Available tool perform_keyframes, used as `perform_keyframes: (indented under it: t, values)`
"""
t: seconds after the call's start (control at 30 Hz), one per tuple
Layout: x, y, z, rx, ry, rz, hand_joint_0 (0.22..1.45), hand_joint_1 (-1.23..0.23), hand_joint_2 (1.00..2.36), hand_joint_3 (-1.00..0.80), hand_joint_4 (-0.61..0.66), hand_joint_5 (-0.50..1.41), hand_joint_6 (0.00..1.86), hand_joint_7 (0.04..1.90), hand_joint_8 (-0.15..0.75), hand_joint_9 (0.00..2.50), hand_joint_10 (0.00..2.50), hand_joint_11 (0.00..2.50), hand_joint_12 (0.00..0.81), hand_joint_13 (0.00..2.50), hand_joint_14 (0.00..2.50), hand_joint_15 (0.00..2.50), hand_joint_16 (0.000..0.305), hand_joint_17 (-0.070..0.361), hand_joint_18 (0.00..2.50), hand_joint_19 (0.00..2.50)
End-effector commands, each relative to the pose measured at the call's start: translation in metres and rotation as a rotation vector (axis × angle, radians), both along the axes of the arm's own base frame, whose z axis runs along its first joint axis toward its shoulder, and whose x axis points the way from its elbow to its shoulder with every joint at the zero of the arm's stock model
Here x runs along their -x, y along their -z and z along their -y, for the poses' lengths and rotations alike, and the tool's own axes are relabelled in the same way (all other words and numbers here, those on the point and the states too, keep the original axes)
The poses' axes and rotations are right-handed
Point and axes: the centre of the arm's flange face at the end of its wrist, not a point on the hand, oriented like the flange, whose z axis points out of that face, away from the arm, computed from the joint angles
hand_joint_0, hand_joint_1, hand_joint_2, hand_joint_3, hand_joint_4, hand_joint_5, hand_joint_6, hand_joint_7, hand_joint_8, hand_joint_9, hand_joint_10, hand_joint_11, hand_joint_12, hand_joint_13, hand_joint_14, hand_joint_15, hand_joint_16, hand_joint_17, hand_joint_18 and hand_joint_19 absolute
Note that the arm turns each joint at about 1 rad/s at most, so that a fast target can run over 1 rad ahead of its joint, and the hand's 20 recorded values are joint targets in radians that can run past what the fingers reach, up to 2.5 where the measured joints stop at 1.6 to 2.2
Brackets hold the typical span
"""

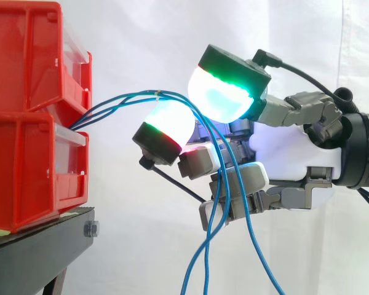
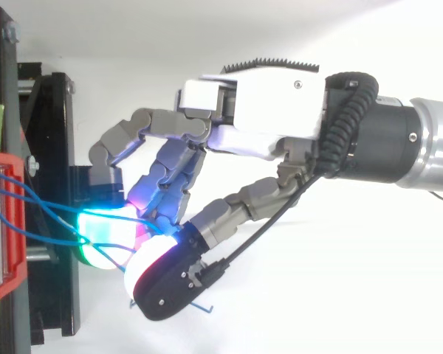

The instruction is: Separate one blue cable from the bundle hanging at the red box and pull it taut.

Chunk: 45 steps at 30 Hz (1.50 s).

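Several thin blue cables [image 1: 120, 101] leave the gap between two stacked red bins [image 1: 31, 166], rise to a small tie, then drape down over my hand [image 1: 289, 153] and hang below it. My hand comes in from the right with its fingers curled. Two glowing fingertips [image 1: 224, 92] meet just right of the tie, where the cables pass between them. From above, the cables [image 2: 44, 210] run from the red box [image 2: 0, 221] to the lit pads [image 2: 103, 228] of the hand [image 2: 266, 110]. I cannot tell how many strands are pinched. The strands between box and hand curve gently.
The bins stand on a black stand [image 1: 37, 246] with a bolt at its corner. A white curtain hangs behind. Loose cable ends dangle below the hand toward the bottom edge [image 1: 197, 270].
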Motion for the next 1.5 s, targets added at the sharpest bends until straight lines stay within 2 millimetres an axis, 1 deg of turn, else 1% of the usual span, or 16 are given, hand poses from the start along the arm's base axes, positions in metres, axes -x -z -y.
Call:
perform_keyframes:
  t: [0.0,0.1,0.2,0.4,0.47,0.63,0.67,0.73,0.77,0.9,0.93,1.03,1.1,1.23,1.43,1.47]
  values:
    - [-0.0002,0.0,-0.0004,0.0,-0.001,0.001,0.63,-0.86,1.0,-0.5,0.13,-0.16,0.88,1.12,0.322,1.06,0.02,1.16,0.383,1.26,0.03,1.13,0.048,0.107,0.94,0.72]
    - [-0.0005,-0.0003,-0.0003,-0.001,0.0,0.004,0.59,-0.81,1.0,-0.5,0.11,-0.14,0.86,1.16,0.331,1.1,0.02,1.16,0.382,1.26,0.03,1.14,0.048,0.107,0.94,0.75]
    - [-0.0005,-0.0003,-0.0003,-0.001,0.0,0.004,0.61,-0.75,1.0,-0.5,0.08,-0.13,0.85,1.2,0.331,1.13,0.02,1.16,0.376,1.28,0.03,1.16,0.047,0.107,0.95,0.75]
    - [-0.0001,0.0004,-0.0002,0.0,0.0,0.003,0.66,-0.84,1.02,-0.31,0.0,-0.16,0.89,1.21,0.328,1.09,0.02,1.16,0.381,1.27,0.03,1.14,0.048,0.109,0.96,0.73]
    - [-0.0005,-0.0003,-0.0003,-0.001,0.0,0.004,0.67,-0.85,1.02,-0.3,-0.01,-0.18,0.9,1.18,0.326,1.06,0.02,1.16,0.391,1.26,0.03,1.12,0.049,0.11,0.96,0.72]
    - [-0.0005,-0.0003,-0.0003,0.001,0.0,0.004,0.75,-0.9,1.01,-0.41,0.06,-0.21,0.9,1.12,0.32,1.01,0.02,1.13,0.396,1.24,0.03,1.1,0.05,0.112,0.96,0.7]
    - [-0.0005,-0.0003,-0.0003,-0.001,0.0,0.004,0.77,-0.9,1.0,-0.49,0.08,-0.21,0.9,1.08,0.322,1.01,0.02,1.12,0.395,1.23,0.03,1.1,0.05,0.112,0.96,0.7]
    - [-0.0005,-0.0003,-0.0003,-0.001,0.0,0.004,0.75,-0.9,1.0,-0.5,0.1,-0.2,0.89,1.09,0.319,1.01,0.02,1.13,0.391,1.23,0.03,1.1,0.049,0.111,0.96,0.69]
    - [-0.0005,-0.0003,-0.0003,-0.001,0.0,0.004,0.71,-0.89,1.0,-0.5,0.1,-0.2,0.89,1.1,0.319,1.01,0.02,1.13,0.397,1.23,0.03,1.09,0.049,0.111,0.96,0.7]
    - [-0.001,0.0043,-0.0005,0.0,-0.001,-0.002,0.59,-0.84,1.0,-0.5,0.12,-0.18,0.88,1.12,0.329,1.02,0.02,1.14,0.405,1.23,0.03,1.11,0.05,0.112,0.95,0.72]
    - [-0.001,0.0043,-0.0005,0.0,-0.001,-0.002,0.56,-0.78,1.0,-0.5,0.12,-0.17,0.87,1.12,0.337,1.03,0.02,1.13,0.407,1.24,0.03,1.11,0.05,0.113,0.96,0.72]
    - [-0.001,0.0043,-0.0003,0.0,0.0,-0.002,0.56,-0.68,1.0,-0.5,0.12,-0.16,0.86,1.13,0.338,1.04,0.02,1.13,0.411,1.24,0.03,1.09,0.05,0.113,0.96,0.73]
    - [-0.001,0.0043,-0.0003,-0.001,0.0,-0.002,0.61,-0.62,1.0,-0.5,0.11,-0.16,0.86,1.15,0.336,1.06,0.02,1.13,0.397,1.23,0.03,1.1,0.049,0.109,0.95,0.74]
    - [-0.001,0.0043,-0.0003,-0.001,0.0,-0.002,0.65,-0.7,1.0,-0.49,0.07,-0.17,0.87,1.16,0.335,1.05,0.02,1.13,0.402,1.24,0.03,1.1,0.049,0.11,0.96,0.73]
    - [-0.001,0.0043,-0.0003,-0.003,0.0,-0.002,0.7,-0.85,1.01,-0.34,-0.01,-0.18,0.88,1.21,0.33,1.02,0.02,1.13,0.403,1.23,0.03,1.09,0.049,0.111,0.96,0.72]
    - [-0.001,0.0043,-0.0003,-0.003,0.0,-0.002,0.73,-0.89,1.01,-0.34,0.0,-0.19,0.88,1.29,0.33,1.01,0.02,1.13,0.404,1.23,0.03,1.08,0.049,0.111,0.96,0.71]
